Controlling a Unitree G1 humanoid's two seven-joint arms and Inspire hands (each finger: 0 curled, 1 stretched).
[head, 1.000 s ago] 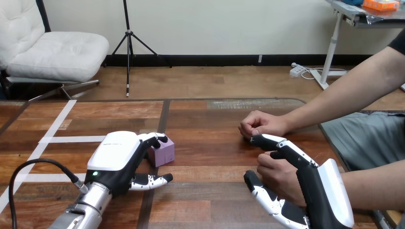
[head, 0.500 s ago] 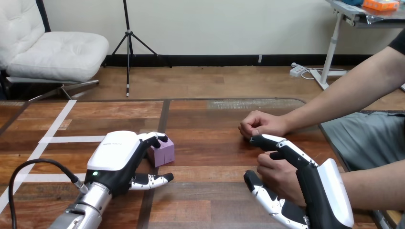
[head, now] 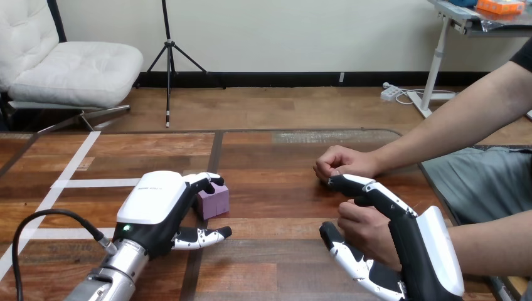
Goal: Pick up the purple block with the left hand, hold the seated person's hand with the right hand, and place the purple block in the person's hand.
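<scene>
Where it sits, left robot hand (head: 154,207) curls over purple block (head: 214,200).

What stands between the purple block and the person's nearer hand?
Nothing visible: bare wooden table lies between the small purple block and the person's nearer hand, which sits between the right hand's fingers and thumb.

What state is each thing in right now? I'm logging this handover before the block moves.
Purple cube-shaped block: upright on the wooden table, not lifted.
Left hand: against the block, grip unclear.
Right hand: over the person's nearer hand, grip unclear.
Person's nearer hand: closed in a fist, no block in it.
Person's farther hand: closed in a fist, resting on the table.
</scene>
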